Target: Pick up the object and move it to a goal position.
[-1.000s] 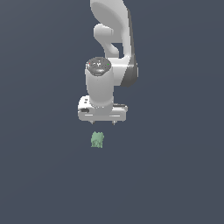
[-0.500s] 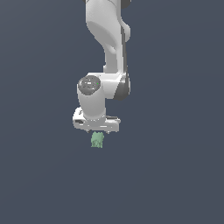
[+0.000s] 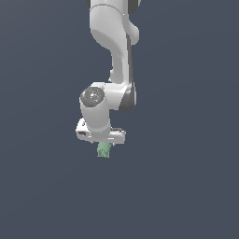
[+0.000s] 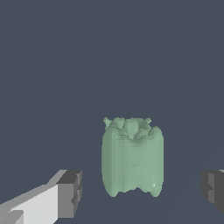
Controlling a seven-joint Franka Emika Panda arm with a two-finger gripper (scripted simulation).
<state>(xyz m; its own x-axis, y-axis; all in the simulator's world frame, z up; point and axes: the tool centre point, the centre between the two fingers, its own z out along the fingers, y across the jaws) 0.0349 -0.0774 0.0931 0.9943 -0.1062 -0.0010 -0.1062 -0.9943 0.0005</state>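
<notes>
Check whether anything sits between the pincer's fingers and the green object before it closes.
Nothing visible does. In the wrist view the green object stands in the gap between the two fingers, with bare floor on either side of it. The exterior view shows the pincer directly over the object, with nothing else nearby. No goal marker is visible.

1. We read no text, label, brand, number or sign in either view.
2. We find small dark marks on the arm's white casing (image 3: 100, 114) near the hand, too blurred to read.
</notes>
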